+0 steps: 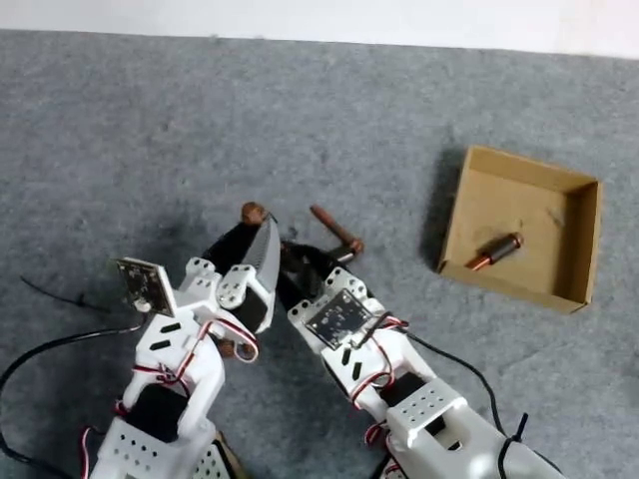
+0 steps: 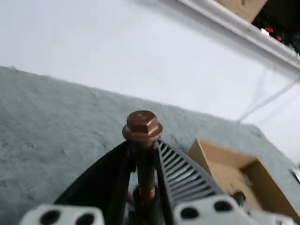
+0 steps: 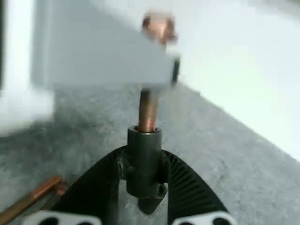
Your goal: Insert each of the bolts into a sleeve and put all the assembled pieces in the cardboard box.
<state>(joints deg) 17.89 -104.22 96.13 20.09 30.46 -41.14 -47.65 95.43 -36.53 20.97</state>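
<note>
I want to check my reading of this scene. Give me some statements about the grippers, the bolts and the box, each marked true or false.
1. The left gripper is shut on a bolt. True.
2. The right gripper is empty. False: it grips a dark sleeve.
3. The cardboard box holds one assembled piece. True.
4. No bolt lies loose on the table. False: a loose bolt lies on the carpet.

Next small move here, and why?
Probably ease the right gripper up so the sleeve slides further along the bolt held in the left gripper: only the shank's tip is inside, with bare shank showing up to the head.
</note>
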